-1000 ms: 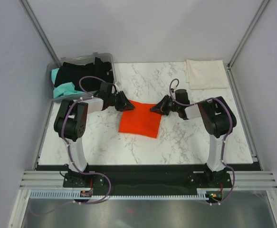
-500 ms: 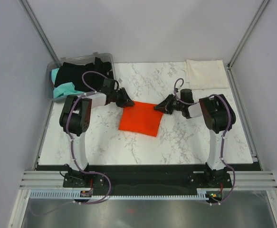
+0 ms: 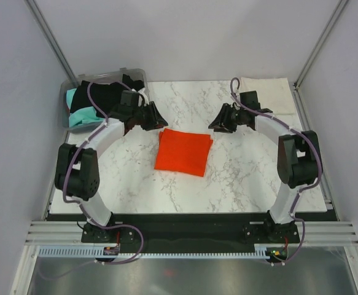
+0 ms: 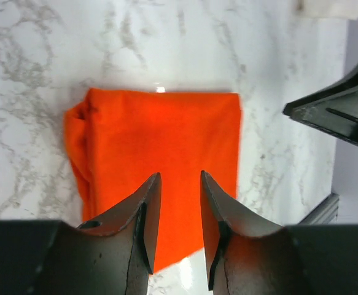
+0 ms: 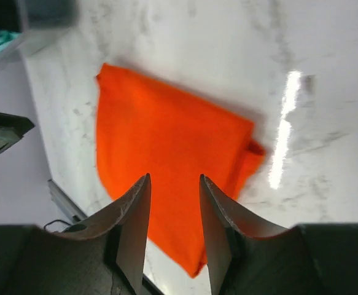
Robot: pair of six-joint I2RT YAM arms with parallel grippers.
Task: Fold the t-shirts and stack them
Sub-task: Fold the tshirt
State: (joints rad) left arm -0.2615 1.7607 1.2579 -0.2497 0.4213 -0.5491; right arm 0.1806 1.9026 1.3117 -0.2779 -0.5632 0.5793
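Note:
A bright orange-red t-shirt (image 3: 182,152) lies folded in a rough square on the middle of the marble table. Beyond its far left corner hangs my left gripper (image 3: 156,117), open and holding nothing. My right gripper (image 3: 218,122) is beyond the far right corner, also open and holding nothing. In the left wrist view the orange t-shirt (image 4: 160,132) shows below my spread fingertips (image 4: 180,175). The right wrist view shows the same t-shirt (image 5: 166,138) under my open gripper (image 5: 174,177). A cream-white t-shirt (image 3: 266,95) lies folded at the back right corner.
A clear grey plastic bin (image 3: 66,112) at the back left holds black t-shirts (image 3: 108,92) and a teal one (image 3: 82,115). The table's near edge (image 3: 185,213) runs in front of the arm bases. Grey walls close in the sides and back.
Both grippers were at the orange t-shirt's far corners; they have opened, let go of it, and drawn up and back. The t-shirt now lies flat on its own.

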